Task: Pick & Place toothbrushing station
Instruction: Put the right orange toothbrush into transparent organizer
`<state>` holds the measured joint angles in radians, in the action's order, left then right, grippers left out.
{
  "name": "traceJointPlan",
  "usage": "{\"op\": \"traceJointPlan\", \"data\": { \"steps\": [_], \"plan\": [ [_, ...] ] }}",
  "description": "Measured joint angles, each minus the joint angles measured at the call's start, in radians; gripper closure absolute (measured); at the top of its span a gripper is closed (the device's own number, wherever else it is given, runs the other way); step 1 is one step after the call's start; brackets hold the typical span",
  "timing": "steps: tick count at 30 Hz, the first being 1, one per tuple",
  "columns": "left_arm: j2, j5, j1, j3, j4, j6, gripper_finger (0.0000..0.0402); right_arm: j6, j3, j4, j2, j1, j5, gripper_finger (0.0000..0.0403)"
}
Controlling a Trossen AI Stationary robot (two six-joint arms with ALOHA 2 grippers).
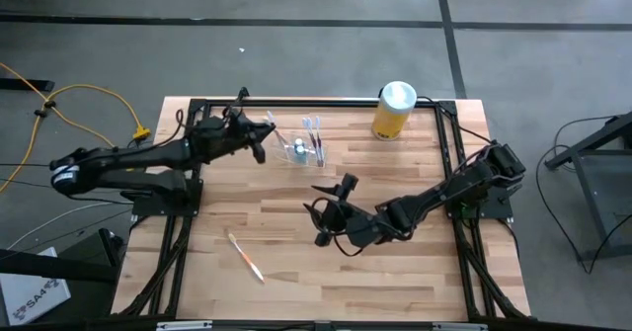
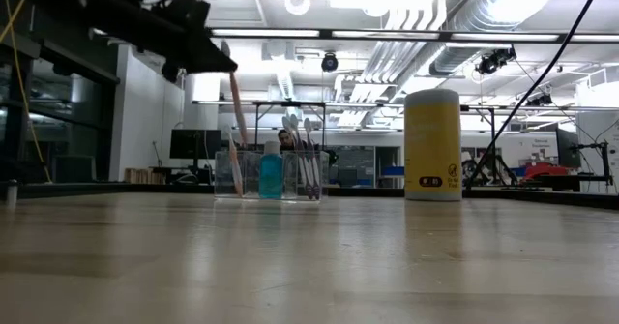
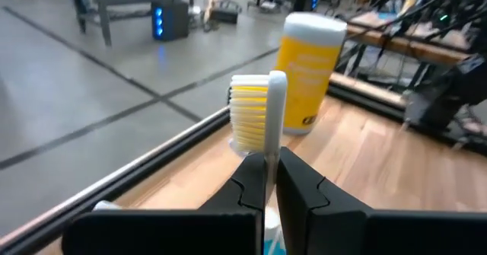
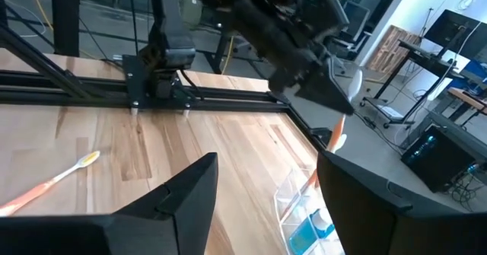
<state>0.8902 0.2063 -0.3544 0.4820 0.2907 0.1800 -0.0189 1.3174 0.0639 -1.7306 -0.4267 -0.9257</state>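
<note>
The toothbrushing station (image 1: 301, 153) is a small clear holder standing at the table's far middle, with a blue bottle and several toothbrushes in it (image 2: 269, 176). My left gripper (image 1: 262, 143) is just to its left, shut on a toothbrush (image 3: 262, 110) with a white head, yellow bristles and an orange handle (image 2: 237, 111). Whether the handle's lower end is inside the holder (image 4: 300, 209) I cannot tell. My right gripper (image 1: 326, 212) stands open at the table's middle with nothing between its fingers (image 4: 266, 186). My left gripper pinches the toothbrush's neck (image 3: 266, 157), just below the bristle head, between its two fingers. The fingers come about level from the table's left and lie across the brush. The brush stands upright, head above the fingers, and its orange handle (image 4: 333, 137) hangs down over or into the holder's left part.
A yellow canister with a white lid (image 1: 394, 111) stands at the far right of the table. Another orange toothbrush (image 1: 245, 257) lies flat on the near left. A black frame rail (image 1: 316, 104) runs along the table's far edge.
</note>
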Motion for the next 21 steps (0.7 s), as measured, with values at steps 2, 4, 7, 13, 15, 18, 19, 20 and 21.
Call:
{"op": "traceJointPlan", "data": {
  "steps": [2, 4, 7, 13, 15, 18, 19, 20, 21],
  "plan": [
    [0.029, -0.002, -0.016, 0.000, 0.003, 0.001, 0.0398, 0.000, 0.000, 0.000, 0.000, -0.001, 0.000, 0.0186],
    [0.057, -0.002, -0.028, 0.000, 0.004, 0.001, 0.0398, 0.000, 0.000, 0.000, 0.000, -0.002, 0.000, 0.0186],
    [0.101, -0.002, -0.043, 0.000, 0.005, 0.007, 0.0398, 0.000, 0.000, 0.000, 0.000, -0.002, 0.000, 0.0186],
    [0.164, -0.002, -0.059, -0.001, 0.012, 0.026, 0.0398, 0.000, 0.000, 0.000, 0.000, -0.002, 0.000, 0.0186],
    [0.178, -0.002, -0.066, -0.001, 0.017, 0.029, 0.0398, 0.000, 0.000, 0.000, 0.000, -0.004, 0.000, 0.0186],
    [0.199, -0.016, -0.077, -0.001, 0.032, 0.037, 0.0397, 0.000, 0.000, 0.000, 0.000, -0.004, 0.000, 0.0186],
    [0.205, -0.026, -0.081, -0.001, 0.036, 0.040, 0.0395, 0.000, 0.000, 0.000, 0.000, -0.005, 0.001, 0.0186],
    [0.211, -0.042, -0.086, -0.001, 0.036, 0.046, 0.0392, 0.000, 0.000, 0.000, 0.000, -0.006, 0.001, 0.0186],
    [0.217, -0.059, -0.093, -0.001, 0.036, 0.055, 0.0386, 0.000, 0.000, 0.000, 0.000, -0.006, 0.001, 0.0186]
  ]
}}
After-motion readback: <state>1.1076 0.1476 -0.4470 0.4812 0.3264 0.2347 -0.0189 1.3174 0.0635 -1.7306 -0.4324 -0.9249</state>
